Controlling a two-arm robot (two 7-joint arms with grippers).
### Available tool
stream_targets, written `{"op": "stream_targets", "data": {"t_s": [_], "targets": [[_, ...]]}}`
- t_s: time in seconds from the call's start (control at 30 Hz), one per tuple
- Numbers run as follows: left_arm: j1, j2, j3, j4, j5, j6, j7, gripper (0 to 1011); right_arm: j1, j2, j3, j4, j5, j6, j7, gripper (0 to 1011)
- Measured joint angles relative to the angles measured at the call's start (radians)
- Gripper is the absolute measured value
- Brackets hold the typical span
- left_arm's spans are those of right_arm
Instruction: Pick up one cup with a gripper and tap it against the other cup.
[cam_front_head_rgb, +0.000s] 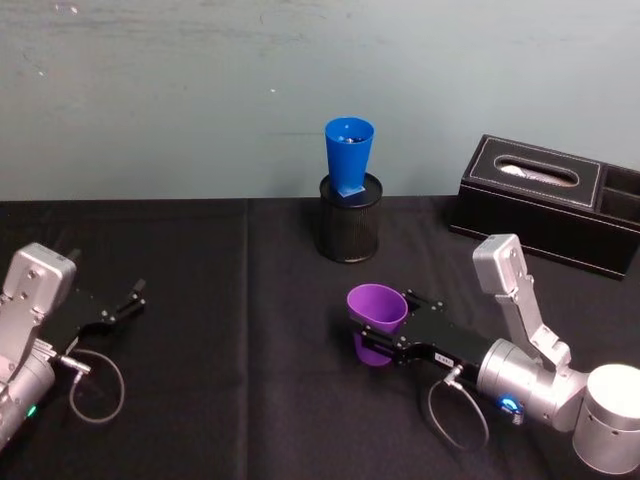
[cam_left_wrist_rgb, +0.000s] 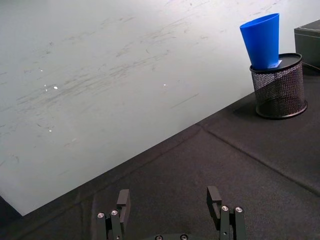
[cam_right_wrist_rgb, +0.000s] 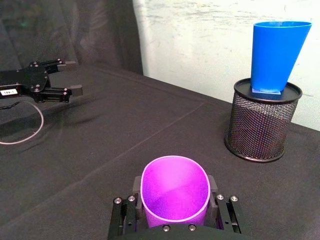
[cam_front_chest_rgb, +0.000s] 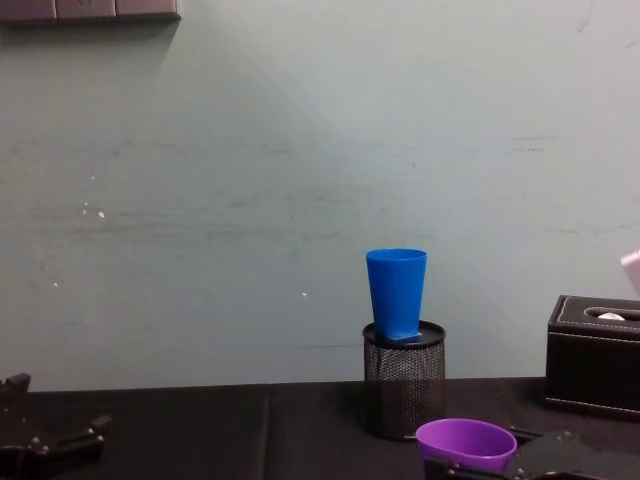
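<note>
Purple cup (cam_front_head_rgb: 377, 306) stands upright, clamped in the right pincer (cam_front_head_rgb: 376, 347).

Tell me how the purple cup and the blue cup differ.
The purple cup is clamped in the right gripper; the blue cup stands ungripped on top of the upturned black mesh holder, higher up. The purple cup sits nearer the robot; the blue cup is back by the wall. Both are upright, tapered, rims up. The left gripper idles open.
</note>
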Motion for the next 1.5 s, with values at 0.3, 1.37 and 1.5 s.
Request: {"op": "stream_targets", "data": {"t_s": [0.3,1.37,1.5], "targets": [[0.0,0.0,0.0,0.0,0.0,0.0,0.0,1000,0.0,-0.001,-0.001,0.003,-0.003,-0.002,0.001,716],[0.0,0.0,0.0,0.0,0.0,0.0,0.0,1000,-0.012,0.004,0.005,-0.024,-0.015,-0.024,-0.013,1002],[0.0,0.0,0.0,0.0,0.0,0.0,0.0,1000,-0.03,0.007,0.016,-0.055,-0.046,-0.087,-0.034,1002]]}}
